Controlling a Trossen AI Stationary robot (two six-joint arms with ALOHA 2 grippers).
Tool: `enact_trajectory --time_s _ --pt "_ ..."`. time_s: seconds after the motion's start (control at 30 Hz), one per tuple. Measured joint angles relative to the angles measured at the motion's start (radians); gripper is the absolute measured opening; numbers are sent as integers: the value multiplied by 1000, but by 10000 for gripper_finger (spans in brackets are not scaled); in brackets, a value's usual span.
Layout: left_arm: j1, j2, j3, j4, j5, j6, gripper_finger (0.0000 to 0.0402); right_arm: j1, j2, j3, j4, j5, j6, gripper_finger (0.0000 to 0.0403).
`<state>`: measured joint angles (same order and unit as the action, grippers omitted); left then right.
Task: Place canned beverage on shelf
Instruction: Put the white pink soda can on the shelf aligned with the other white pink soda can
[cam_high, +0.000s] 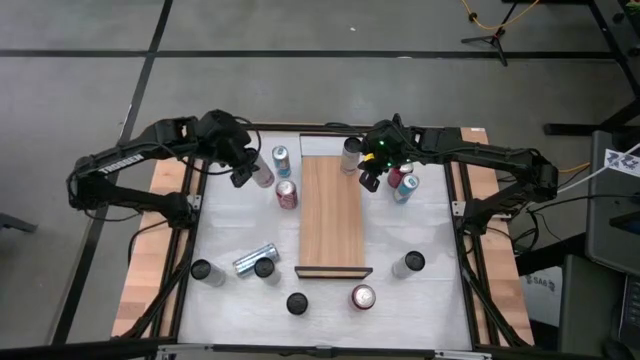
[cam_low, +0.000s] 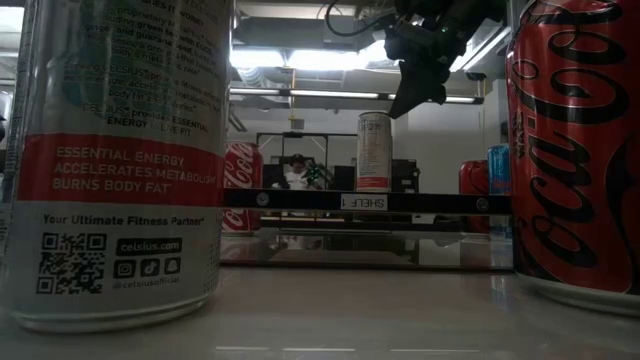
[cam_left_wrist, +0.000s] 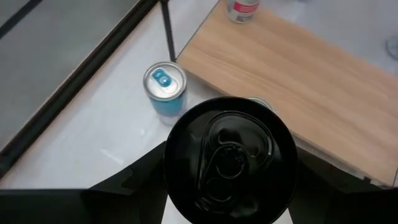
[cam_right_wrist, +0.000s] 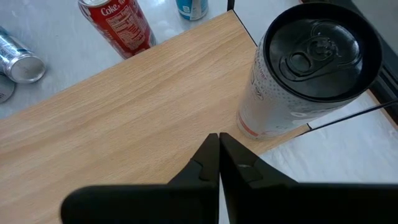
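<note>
The shelf (cam_high: 331, 215) is a light-brown plank lying along the middle of the white table, its dark lip (cam_low: 365, 201) at the near end. A white black-topped can (cam_right_wrist: 298, 81) stands on its far end. My left gripper (cam_high: 250, 172), left of the shelf's far end, is shut on another black-topped can (cam_left_wrist: 230, 158). Below that can stand a blue-topped can (cam_left_wrist: 165, 87) and a red cola can (cam_high: 287, 194). My right gripper (cam_right_wrist: 219, 155) hangs shut above the shelf, beside the standing can, touching nothing. My left gripper pinches the black-topped can between its two fingers (cam_left_wrist: 146, 180), one on each opposite side of the can's wall (cam_left_wrist: 177, 186). The fingers slant down from the table's left. The can looks lifted above the table; its bottom is hidden by its own top.
Red and blue cans (cam_high: 402, 186) stand right of the shelf's far end. Several more cans stand or lie near the front edge, such as a silver one on its side (cam_high: 250, 262) and a red one (cam_high: 362, 297). Dark frame rails (cam_high: 192, 230) border the table.
</note>
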<state>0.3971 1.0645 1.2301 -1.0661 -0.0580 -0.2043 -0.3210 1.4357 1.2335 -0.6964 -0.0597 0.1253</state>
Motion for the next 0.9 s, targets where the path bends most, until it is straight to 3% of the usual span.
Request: enact_trajectory --time_s 0.2,0.47,0.9 --pt "0 11 0 -30 -77 -182 233 0 0 0 0 0 0 1" --pt "-29 60 0 -170 -304 -679 233 0 0 0 0 0 0 1" --pt "-79 252 0 -206 -443 -1160 245 0 0 0 0 0 0 1"
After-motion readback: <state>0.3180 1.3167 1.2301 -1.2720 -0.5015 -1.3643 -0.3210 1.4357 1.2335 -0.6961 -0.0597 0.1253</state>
